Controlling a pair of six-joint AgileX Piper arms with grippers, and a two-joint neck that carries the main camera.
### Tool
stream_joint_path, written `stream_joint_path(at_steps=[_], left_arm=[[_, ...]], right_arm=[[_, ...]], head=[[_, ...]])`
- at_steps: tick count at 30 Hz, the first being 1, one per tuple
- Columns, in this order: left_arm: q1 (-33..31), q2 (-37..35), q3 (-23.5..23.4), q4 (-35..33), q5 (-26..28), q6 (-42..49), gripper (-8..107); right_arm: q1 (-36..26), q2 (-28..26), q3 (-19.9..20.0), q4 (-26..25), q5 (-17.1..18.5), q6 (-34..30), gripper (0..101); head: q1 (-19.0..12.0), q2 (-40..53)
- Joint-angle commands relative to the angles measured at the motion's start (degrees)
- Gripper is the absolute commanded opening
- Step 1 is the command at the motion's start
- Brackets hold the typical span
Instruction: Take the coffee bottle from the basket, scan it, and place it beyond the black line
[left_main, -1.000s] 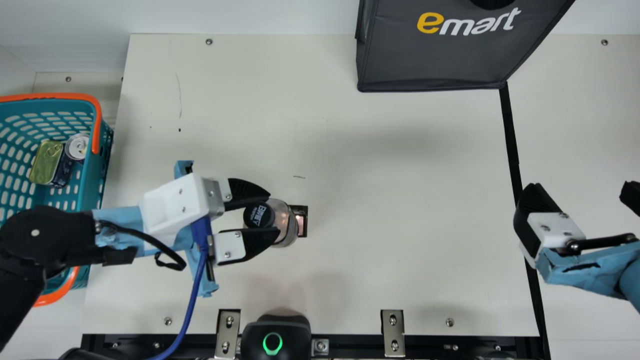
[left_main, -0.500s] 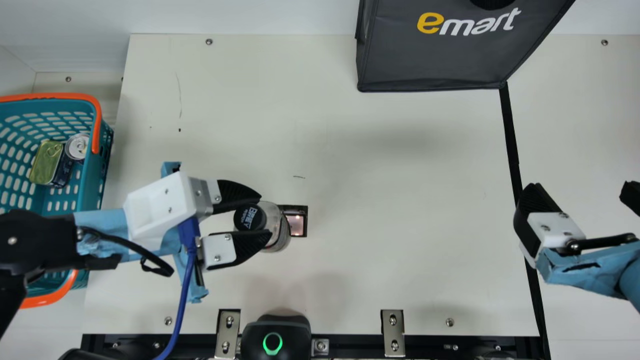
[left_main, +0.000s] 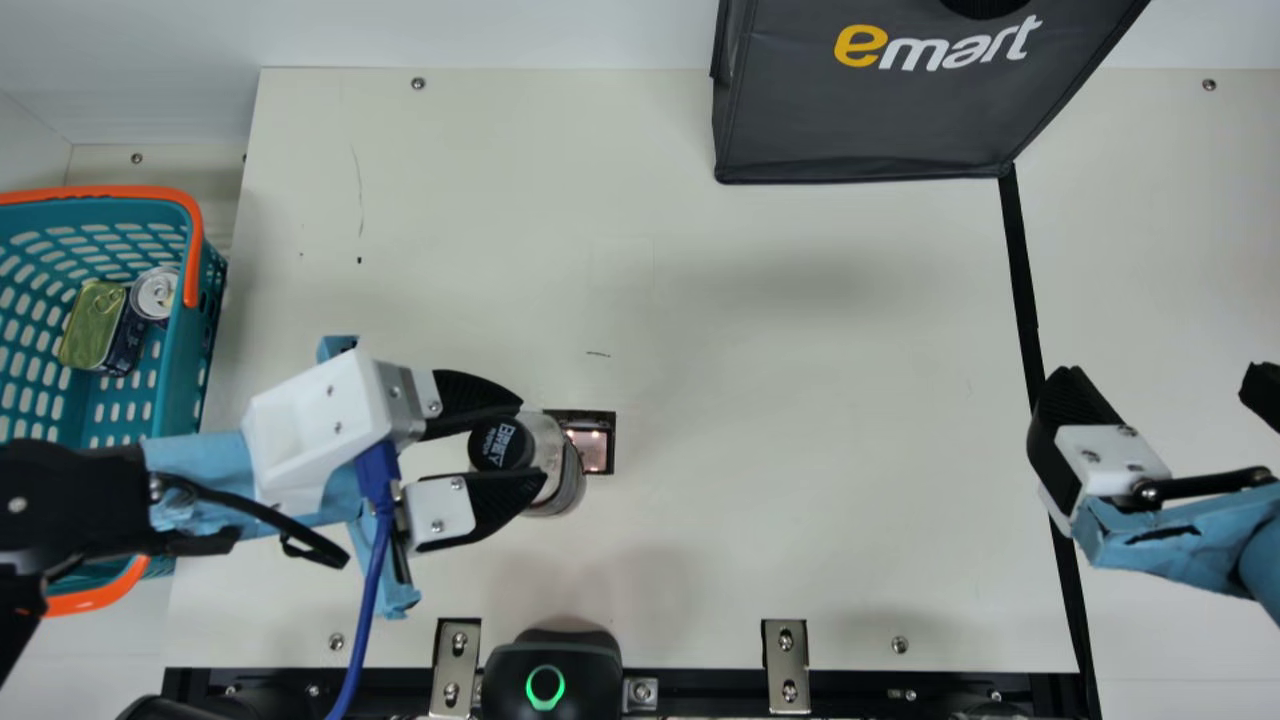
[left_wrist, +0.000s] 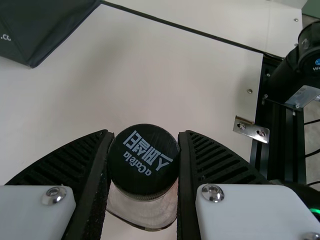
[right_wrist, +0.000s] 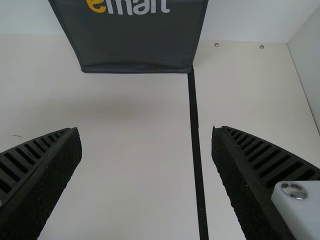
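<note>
Pickup was done, scanning unclear, placing pending: ribbed black left fingers (left_wrist: 225, 167) clasped the clear, black-capped coffee bottle (left_main: 551, 450), right fingers (right_wrist: 265, 160) gaped empty

Coffee bottle (left_main: 543, 445): 1
Basket (left_main: 184, 390): 1
Rectangular tin (left_main: 94, 325): 1
Round can (left_main: 155, 293): 1
Bag (left_main: 870, 120): 1
Black line (left_main: 1023, 290): 1
Lit window (left_main: 592, 450): 1
Green-ringed device (left_main: 552, 660): 1

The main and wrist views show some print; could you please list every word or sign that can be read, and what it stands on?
"emart": the dark bag.
"aCafela": the smaller line on the coffee bottle's cap; its larger characters I cannot read surely.
".co", probably, cut off: the bag's side, left wrist view.
"w…", cut off: a black cylinder.
Tin and can in the basket: too small to read.
</note>
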Motion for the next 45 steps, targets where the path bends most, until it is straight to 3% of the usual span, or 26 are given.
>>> stream_joint_path(at_steps=[1,18,34,45], left_arm=[[-1.03,0.35,-0.16,-0.08,-0.93,-0.42,10],[-6.57,1.13,0.56,-0.11,-5.52,-2.72,10],[-8.20,4.65,4.22,-2.52,-10.92,2.57,10],[-9.74,8.13,2.85,-4.42,-14.52,5.65,10]], right_arm=[[0.00,0.00,0.00,0.00,0.00,0.00,91],[0.00,0.00,0.00,0.00,0.00,0.00,91],[0.00,0.00,0.00,0.00,0.04,0.00,91],[0.00,0.00,0.00,0.00,0.04,0.00,91]], head=[[-1.57,0.09],[-1.57,0.09],[-1.57,0.09],[-1.57,0.09]])
